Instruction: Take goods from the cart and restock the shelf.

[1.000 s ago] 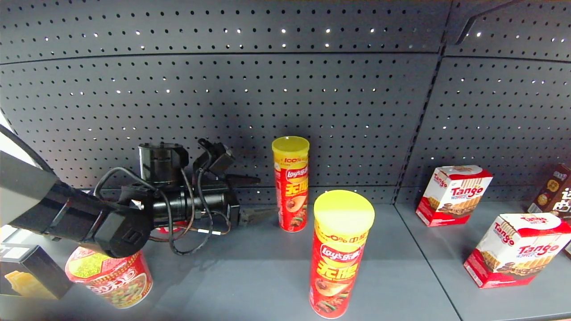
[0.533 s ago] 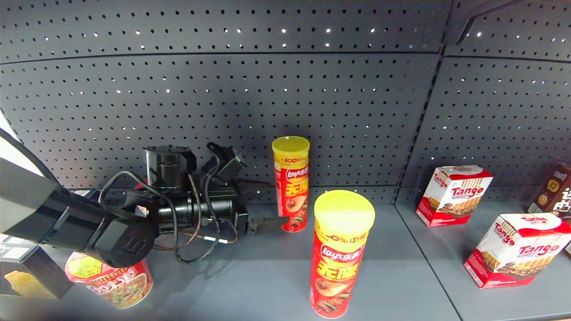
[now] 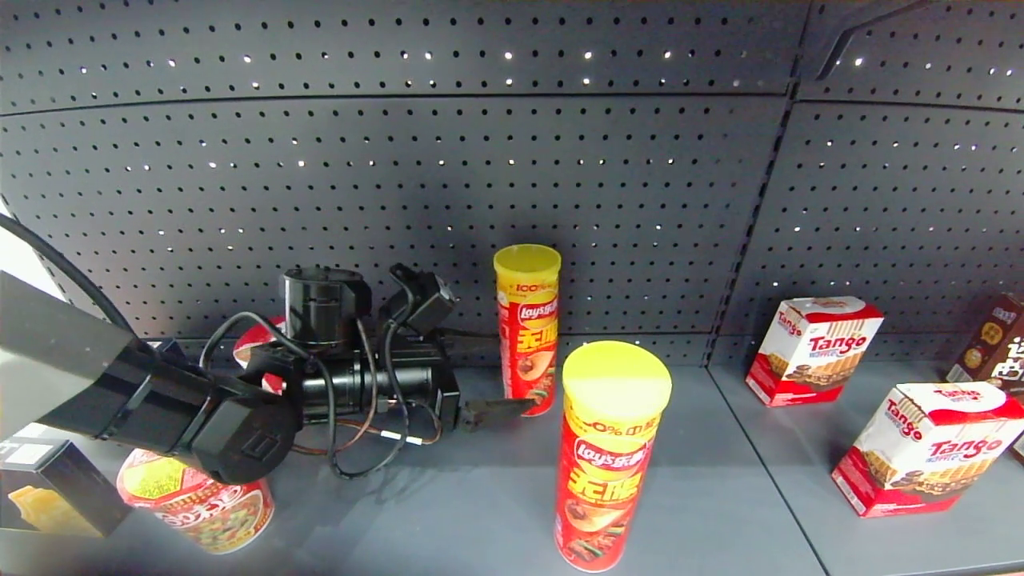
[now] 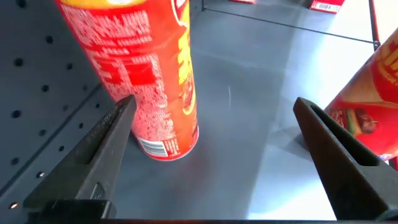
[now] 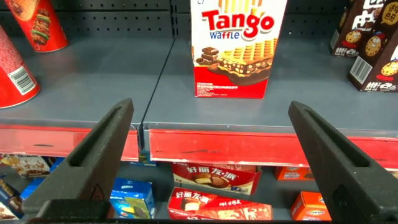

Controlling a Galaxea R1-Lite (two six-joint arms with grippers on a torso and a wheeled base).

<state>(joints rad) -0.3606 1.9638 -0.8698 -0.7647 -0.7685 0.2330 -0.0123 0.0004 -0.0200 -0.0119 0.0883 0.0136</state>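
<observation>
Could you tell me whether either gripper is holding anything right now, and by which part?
Nothing is held. The left gripper is open, the rear chips can beside one finger, unclamped; the right gripper is open and empty.

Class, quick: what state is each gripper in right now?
Left gripper: open, jaws holding nothing, rear chip can beside one of them.
Right gripper: open, jaws holding nothing.
</observation>
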